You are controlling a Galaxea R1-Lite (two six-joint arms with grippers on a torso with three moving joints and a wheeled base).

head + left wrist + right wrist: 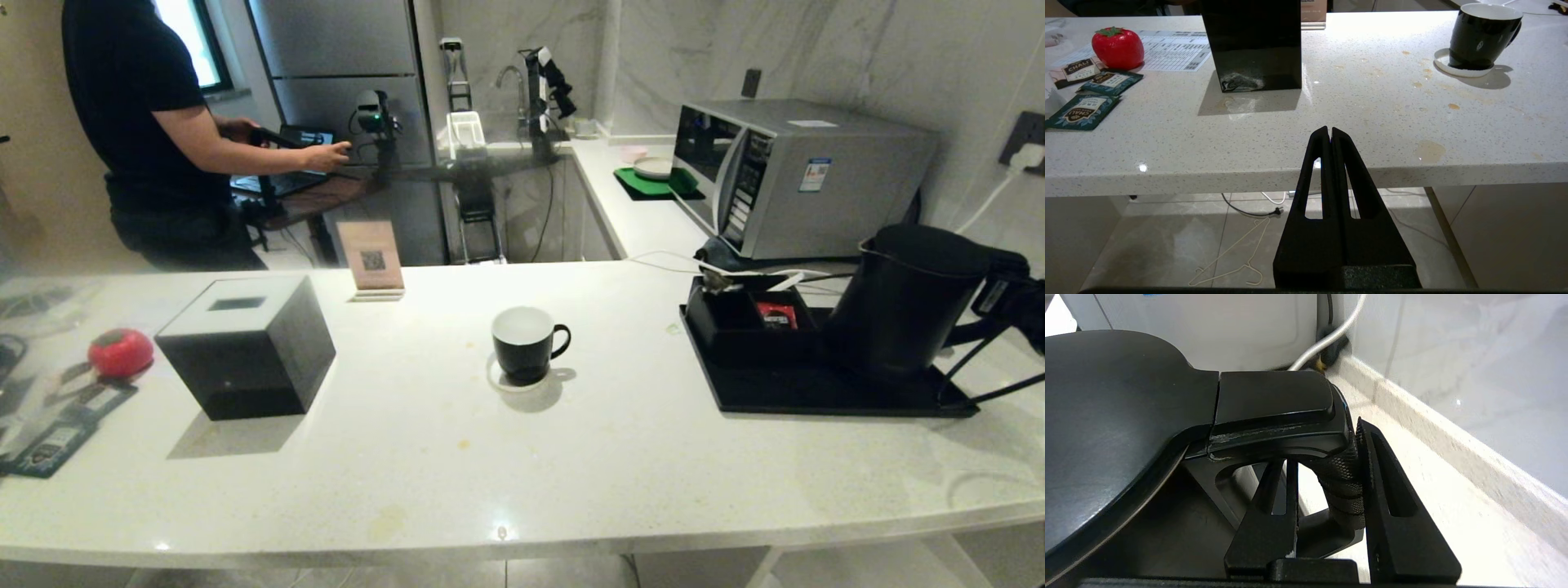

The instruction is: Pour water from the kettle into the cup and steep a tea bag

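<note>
The right end effector (1327, 477) is clamped on the handle (1343, 477) of the kettle (906, 302), which stands upright on the black tray (816, 392) at the table's (490, 457) right end. The cup (522, 343) sits on a white coaster (506, 384) mid-table, at about nine o'clock from the kettle, well apart. The right arm is nearer. The left end effector (1330, 132), fingers together, hangs parked higher than the tabletop, by the near edge.

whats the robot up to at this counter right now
The right claw is closed around the handle of the kettle, which sits on the black tray at the right of the counter. The cup waits empty on its coaster mid-counter. The left claw is shut and idle higher than the countertop, by the near edge.
</note>
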